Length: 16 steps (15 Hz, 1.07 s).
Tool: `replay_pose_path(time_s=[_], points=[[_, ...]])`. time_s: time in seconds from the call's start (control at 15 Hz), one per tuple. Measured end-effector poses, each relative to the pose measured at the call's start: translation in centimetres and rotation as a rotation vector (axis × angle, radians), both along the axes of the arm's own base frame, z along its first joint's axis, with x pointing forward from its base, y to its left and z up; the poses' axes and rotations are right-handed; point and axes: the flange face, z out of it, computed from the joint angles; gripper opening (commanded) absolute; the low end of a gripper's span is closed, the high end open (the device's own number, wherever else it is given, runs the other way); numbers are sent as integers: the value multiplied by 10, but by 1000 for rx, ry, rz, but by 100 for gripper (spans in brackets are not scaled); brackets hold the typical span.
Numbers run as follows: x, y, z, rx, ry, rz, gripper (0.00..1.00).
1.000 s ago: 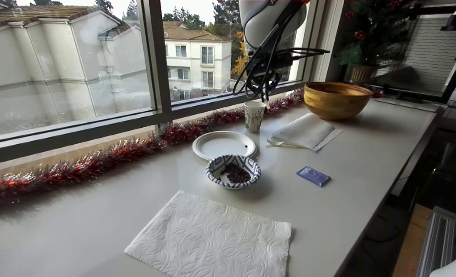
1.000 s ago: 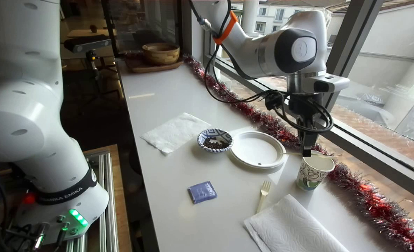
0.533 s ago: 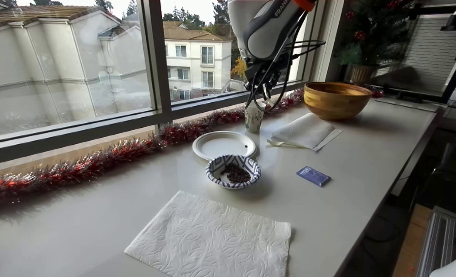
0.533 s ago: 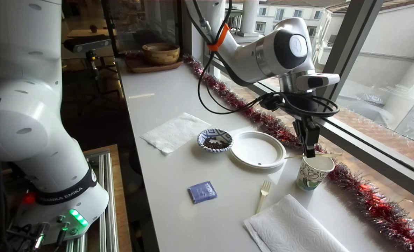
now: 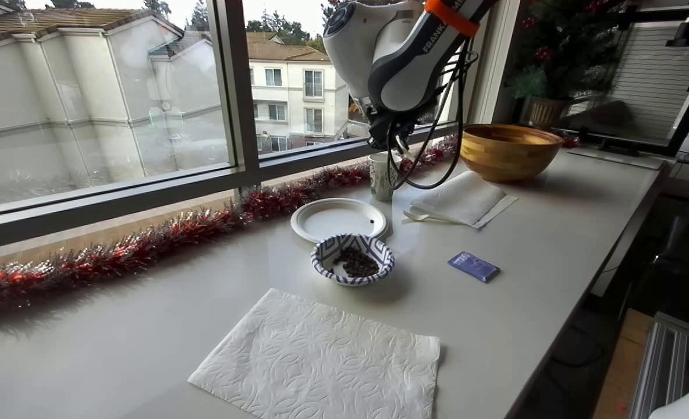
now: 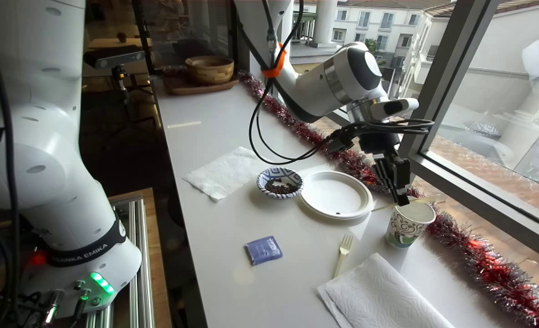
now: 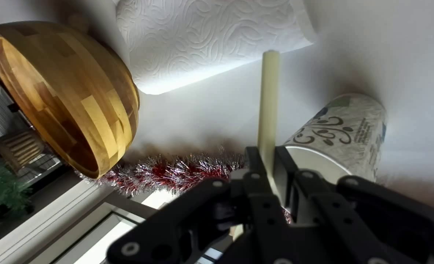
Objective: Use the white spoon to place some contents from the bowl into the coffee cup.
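My gripper (image 7: 267,159) is shut on the thin pale handle of the white spoon (image 7: 269,106). In an exterior view the spoon (image 6: 429,199) lies across the rim area of the patterned coffee cup (image 6: 408,228), its window-side end higher. The spoon's scoop is mostly hidden behind the fingers in the wrist view. The cup (image 7: 345,132) stands upright just right of the fingers there; whether the scoop is right over its opening I cannot tell. The blue-and-white bowl (image 5: 353,281) holds dark brown contents (image 5: 361,265); it also shows in an exterior view (image 6: 280,173).
A white plate (image 6: 335,196) with a dark bit lies between bowl and cup. A fork (image 6: 344,248), folded napkin (image 6: 381,291), blue packet (image 6: 263,250) and flat paper towel (image 5: 321,355) are on the table. A large wooden bowl (image 7: 81,88), tinsel (image 7: 180,172) and the window (image 5: 117,99) border it.
The arm and wrist have tilted while the fingertips stay near the cup. The spoon has turned with them: its window-side end is up, its handle end down. Bowl and cup have not moved.
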Motion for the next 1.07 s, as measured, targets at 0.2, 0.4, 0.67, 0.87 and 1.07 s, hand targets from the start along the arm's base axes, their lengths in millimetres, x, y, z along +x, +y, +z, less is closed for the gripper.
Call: replay_pose_path(time_s=[0.2,0.4,0.67,0.87,1.07], points=[[-1,9,-4,-24,13,23,3],[-1,16,4,-5,2,21,3],[-12,22,47,99,-56,5,3],[-30,28,75,240,-57,31,3],[-48,38,80,386,-49,61,3]])
